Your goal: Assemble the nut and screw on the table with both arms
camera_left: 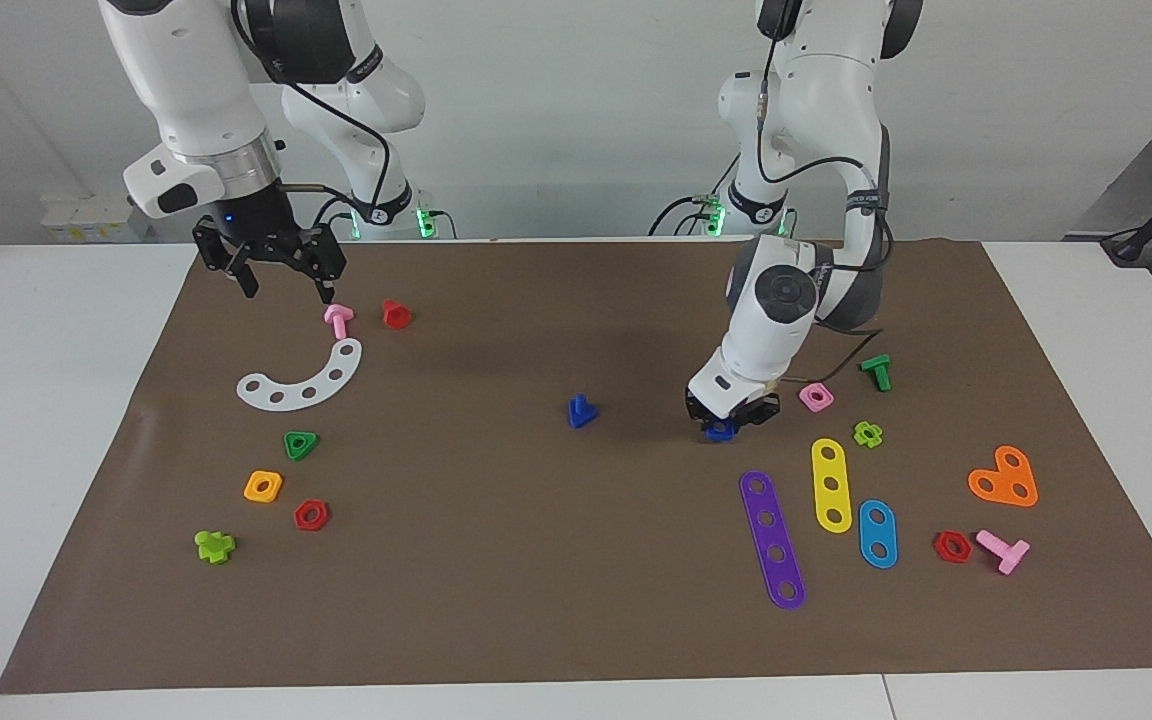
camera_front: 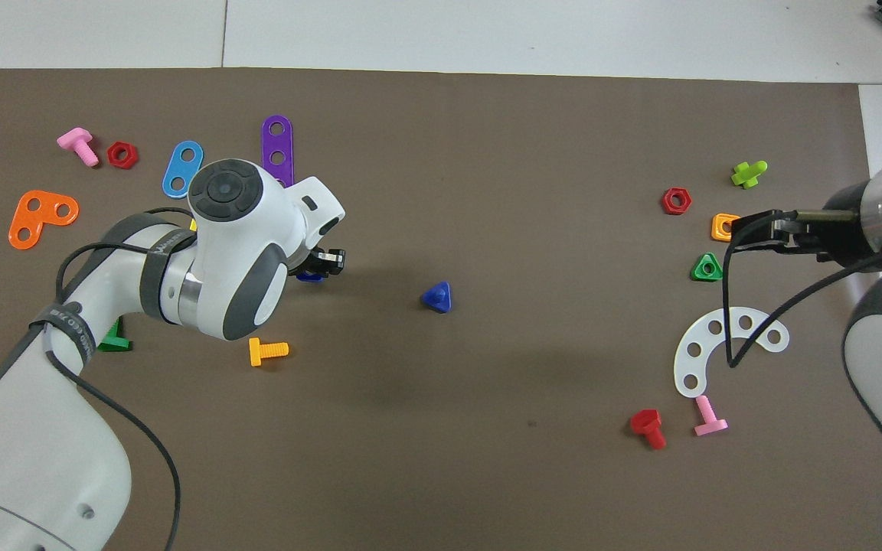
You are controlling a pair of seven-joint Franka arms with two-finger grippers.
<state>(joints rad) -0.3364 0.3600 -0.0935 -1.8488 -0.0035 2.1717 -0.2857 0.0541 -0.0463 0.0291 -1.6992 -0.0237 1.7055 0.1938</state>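
Observation:
The dark blue nut (camera_left: 721, 431) lies on the brown sheet of the table (camera_left: 536, 600), toward the left arm's end. My left gripper (camera_left: 731, 418) is down on the nut and shut on it; in the overhead view only a blue edge (camera_front: 309, 276) shows under that gripper (camera_front: 328, 262). The dark blue screw (camera_left: 582, 410) with its triangular head lies free near the sheet's middle and also shows in the overhead view (camera_front: 436, 296). My right gripper (camera_left: 286, 285) is open and empty, raised over the sheet by a green triangular nut.
Near the left gripper lie a pink square nut (camera_left: 816, 397), a green bolt (camera_left: 876, 372), yellow (camera_left: 831, 485) and purple (camera_left: 772, 538) strips and an orange bolt (camera_front: 267, 351). At the right arm's end lie a white arc (camera_left: 301, 380), a red bolt (camera_left: 396, 314) and a green triangular nut (camera_left: 301, 444).

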